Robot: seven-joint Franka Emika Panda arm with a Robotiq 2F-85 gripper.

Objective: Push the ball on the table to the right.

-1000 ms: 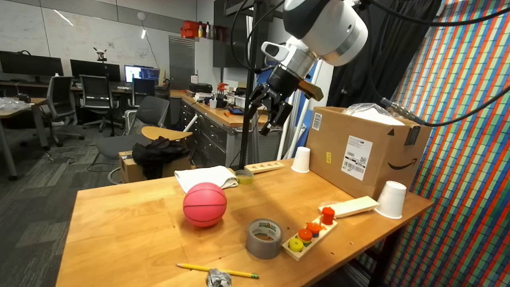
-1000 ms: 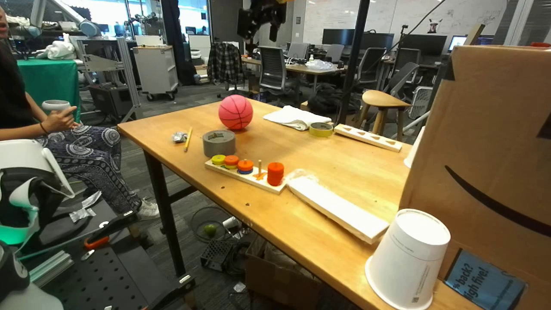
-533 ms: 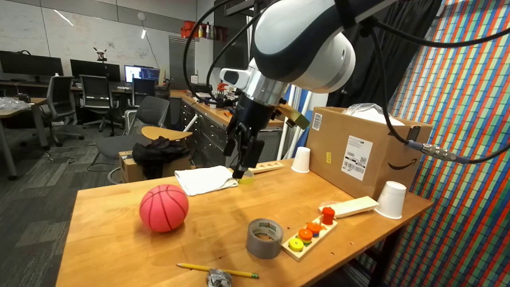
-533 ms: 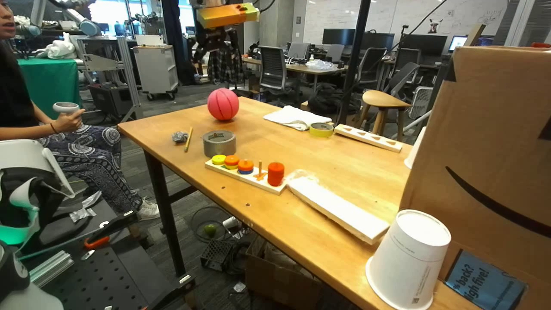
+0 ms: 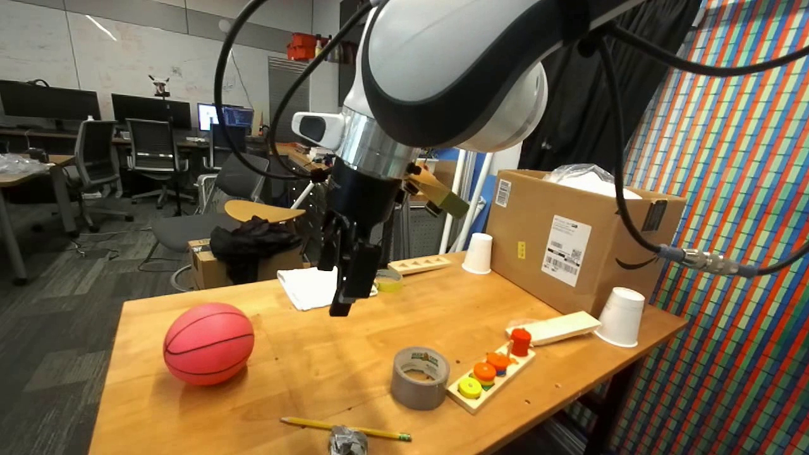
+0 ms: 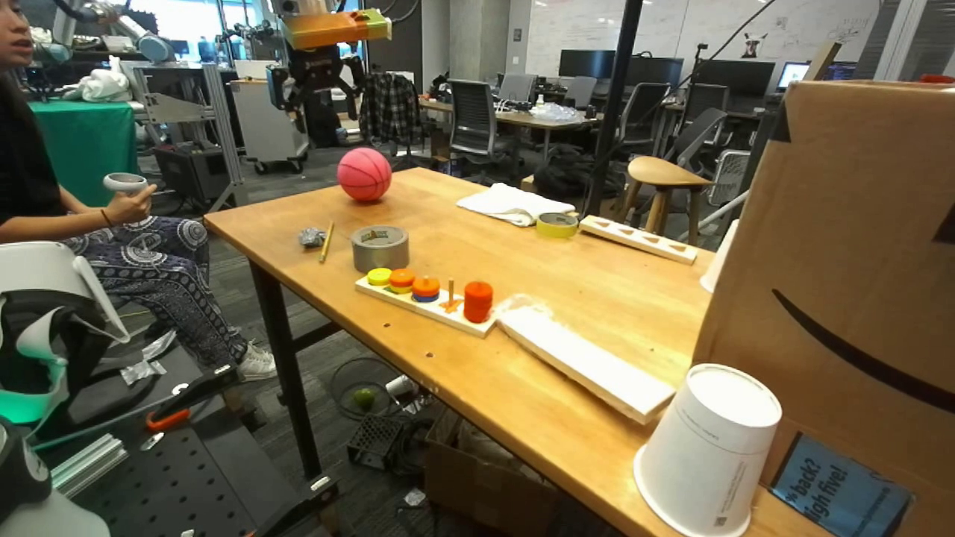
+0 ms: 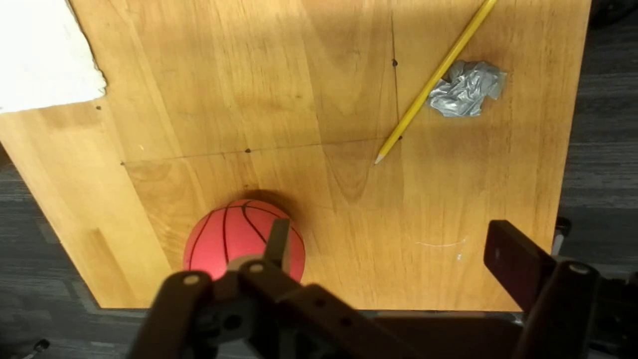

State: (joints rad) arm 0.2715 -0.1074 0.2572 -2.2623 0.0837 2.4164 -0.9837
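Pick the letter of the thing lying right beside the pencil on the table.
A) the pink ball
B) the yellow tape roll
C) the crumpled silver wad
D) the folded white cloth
C: the wrist view shows the crumpled silver wad right alongside the yellow pencil, near the middle of its length.

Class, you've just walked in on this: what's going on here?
A robot arm holds its open gripper above the table, gripping nothing. The pink ball has rolled farther from the cardboard box over the last second and is now near the table's end, apart from the gripper. A seated person holds a pale device, perhaps steering the arm.
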